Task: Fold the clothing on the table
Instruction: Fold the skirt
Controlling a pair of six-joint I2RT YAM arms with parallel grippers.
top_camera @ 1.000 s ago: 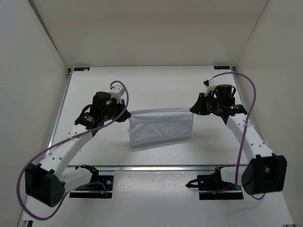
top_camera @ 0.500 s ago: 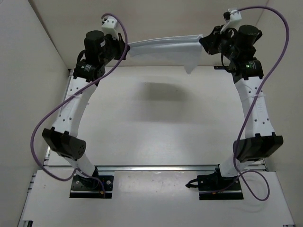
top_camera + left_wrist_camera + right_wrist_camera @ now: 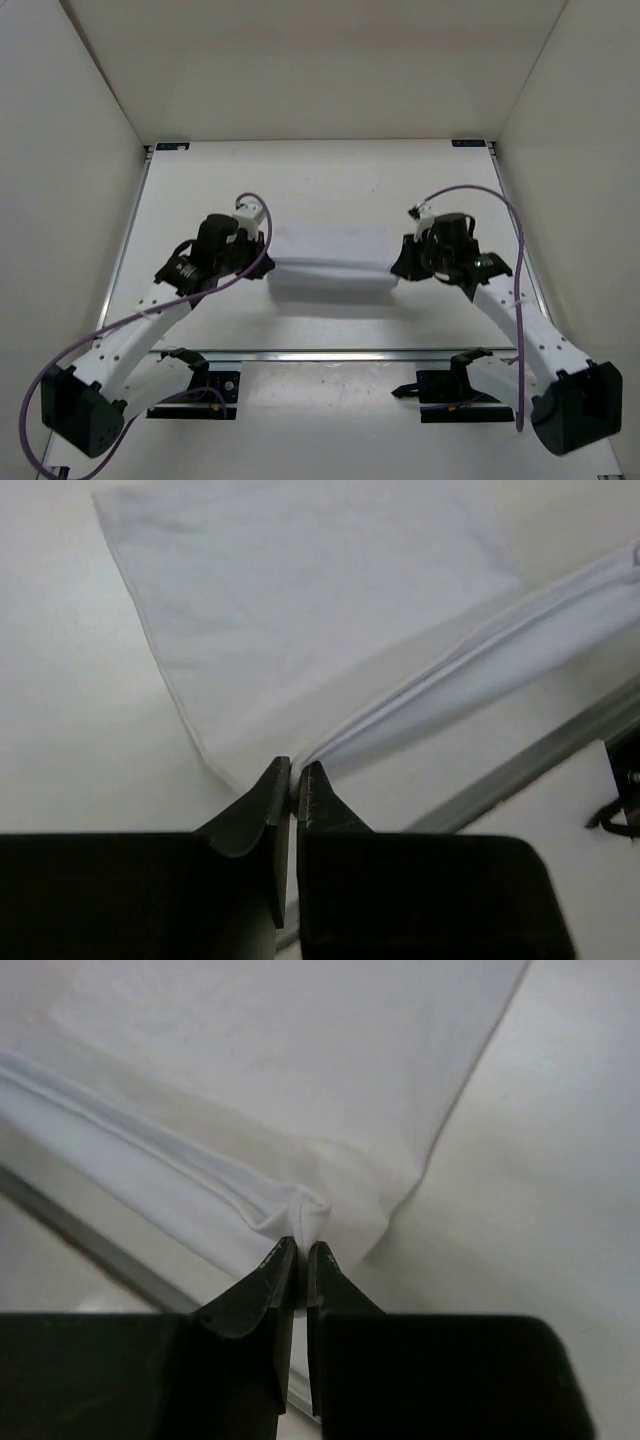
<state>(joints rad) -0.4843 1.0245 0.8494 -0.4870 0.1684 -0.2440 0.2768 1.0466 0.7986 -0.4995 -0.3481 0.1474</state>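
Observation:
The white clothing lies across the middle of the table, its far half flat and its near edge lifted into a taut fold between both arms. My left gripper is shut on the left end of that fold; the left wrist view shows the clothing pinched at the left gripper, the fold running off to the right. My right gripper is shut on the right end. In the right wrist view the clothing bunches into a small pucker at the right gripper.
White walls close in the table on the left, back and right. An aluminium rail runs along the near edge, just in front of the lifted fold, with both arm bases in front of it. Purple cables loop off each arm.
Both arms swung up high toward the back wall with the clothing stretched between them, then came back down and nearer. The clothing now lies on the table with its near edge still held.

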